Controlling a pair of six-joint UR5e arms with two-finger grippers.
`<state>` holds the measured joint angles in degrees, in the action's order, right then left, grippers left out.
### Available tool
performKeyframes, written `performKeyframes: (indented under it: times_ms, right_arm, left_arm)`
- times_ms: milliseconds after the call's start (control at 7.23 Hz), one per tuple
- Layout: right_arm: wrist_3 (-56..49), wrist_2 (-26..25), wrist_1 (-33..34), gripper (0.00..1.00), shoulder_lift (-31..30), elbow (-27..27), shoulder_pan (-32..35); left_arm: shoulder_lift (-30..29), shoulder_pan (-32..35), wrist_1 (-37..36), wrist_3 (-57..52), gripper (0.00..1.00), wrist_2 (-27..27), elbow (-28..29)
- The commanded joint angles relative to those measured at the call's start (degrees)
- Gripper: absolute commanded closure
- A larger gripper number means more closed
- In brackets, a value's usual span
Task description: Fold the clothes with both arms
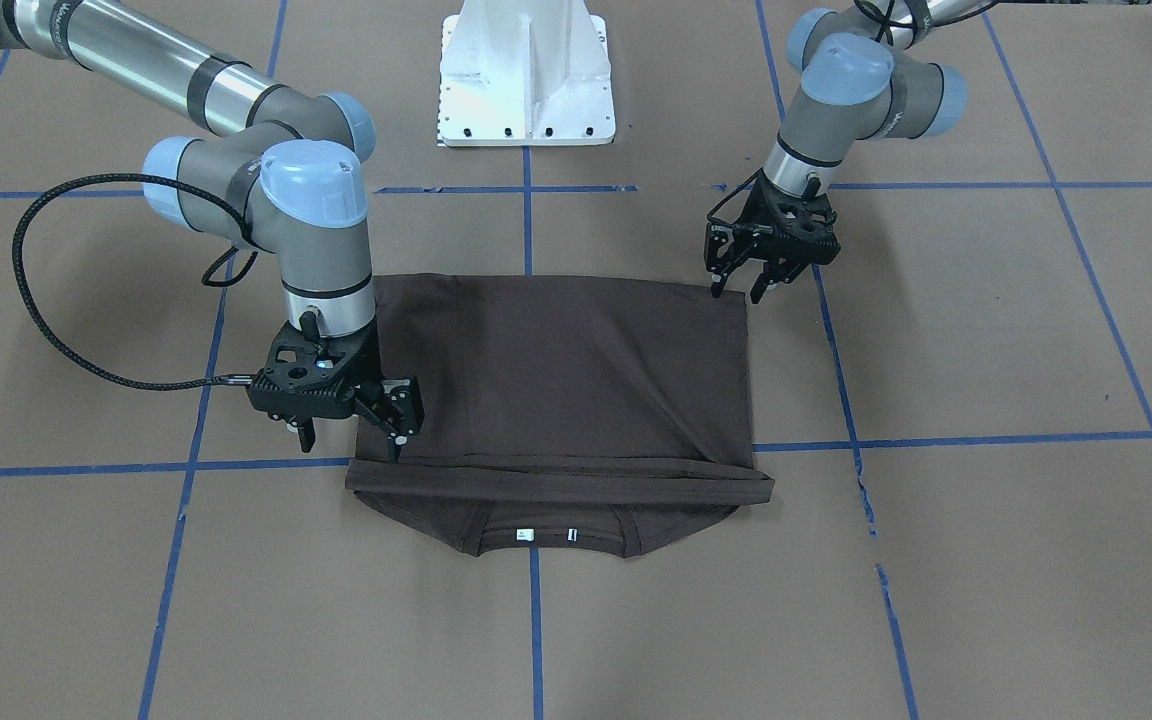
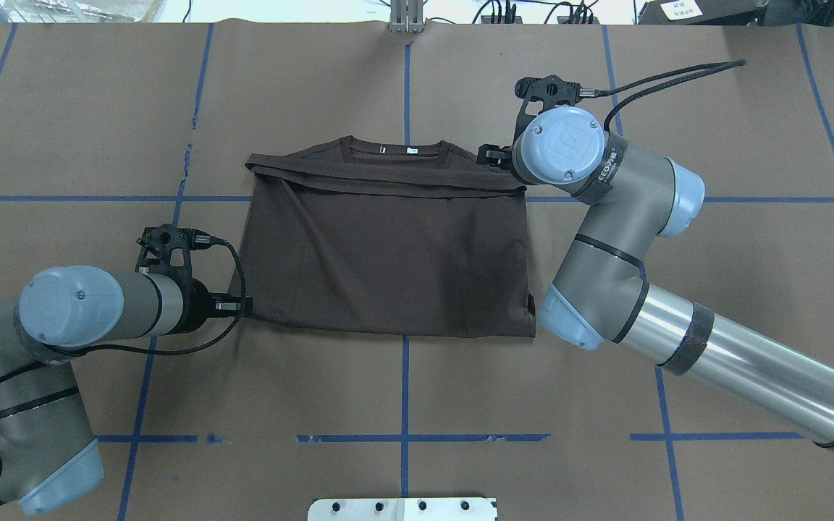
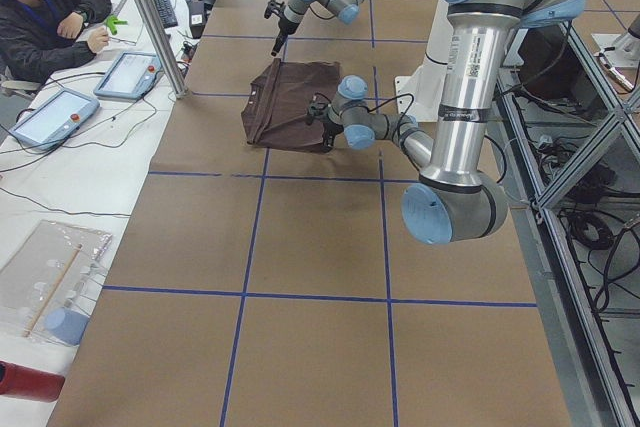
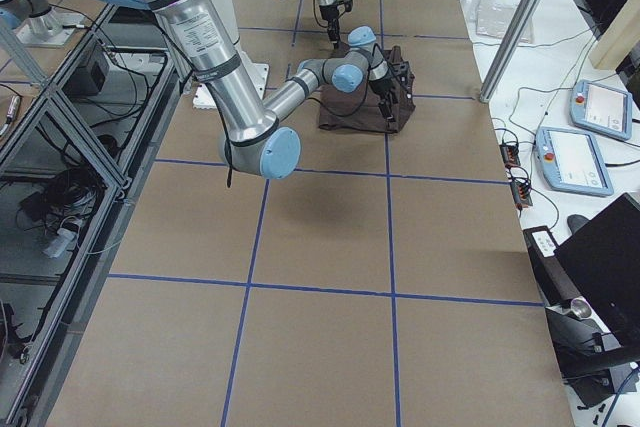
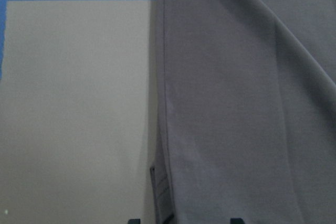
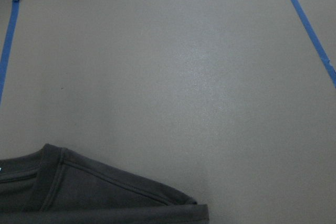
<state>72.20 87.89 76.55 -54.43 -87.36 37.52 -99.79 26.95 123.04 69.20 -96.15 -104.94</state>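
Note:
The dark brown T-shirt (image 1: pixel 566 380) (image 2: pixel 388 253) lies flat on the brown paper, its lower part folded up over the chest. Its collar (image 1: pixel 546 535) (image 2: pixel 395 148) shows on the side far from the robot. My left gripper (image 1: pixel 741 290) (image 2: pixel 243 307) is open, low at the shirt's near corner. In the left wrist view, the shirt's side edge (image 5: pixel 165 103) runs between the fingertips. My right gripper (image 1: pixel 351 445) (image 2: pixel 489 154) is open over the far shoulder corner, both fingertips above the cloth. The right wrist view shows mostly bare paper, with that shoulder (image 6: pixel 105 192) at the bottom edge.
The white base pedestal (image 1: pixel 526 80) (image 2: pixel 402 509) stands at the robot's side of the table. Blue tape lines (image 1: pixel 936 440) cross the paper. A person (image 3: pixel 40 17) sits at a side desk with tablets (image 3: pixel 130 72) beyond the table's far edge.

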Motion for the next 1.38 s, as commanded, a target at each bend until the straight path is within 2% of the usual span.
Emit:
performKeyframes:
  times_ms: [0,138,415,691,968,1106,1245]
  right_arm:
    - [0.0,0.0,0.0,0.00,-0.1,0.0,0.0]
    - [0.0,0.0,0.0,0.00,-0.1,0.0,0.0]
    - [0.0,0.0,0.0,0.00,-0.1,0.0,0.0]
    - [0.1,0.0,0.0,0.00,-0.6,0.0,0.0]
    - [0.1,0.0,-0.1,0.00,-0.9,0.0,0.0]
    - [0.1,0.0,0.0,0.00,-0.9,0.0,0.0]
    - [0.1,0.0,-0.1,0.00,-0.8,0.0,0.1]
  left_arm:
    - [-0.3,-1.3,0.0,0.5,0.85,0.1,0.1]
    - [-0.3,-1.5,0.0,0.5,1.00,0.1,0.0]
    - [-0.1,-1.1,-0.1,-0.2,1.00,0.3,-0.6]
    - [0.5,4.2,-0.3,-8.2,1.00,0.3,0.1]
    - [0.0,11.7,0.3,-16.2,1.00,0.1,6.8]
    - [-2.4,15.9,0.4,-20.6,1.00,0.1,11.4]
    - [-10.0,20.0,1.5,-23.8,1.00,0.1,20.4]
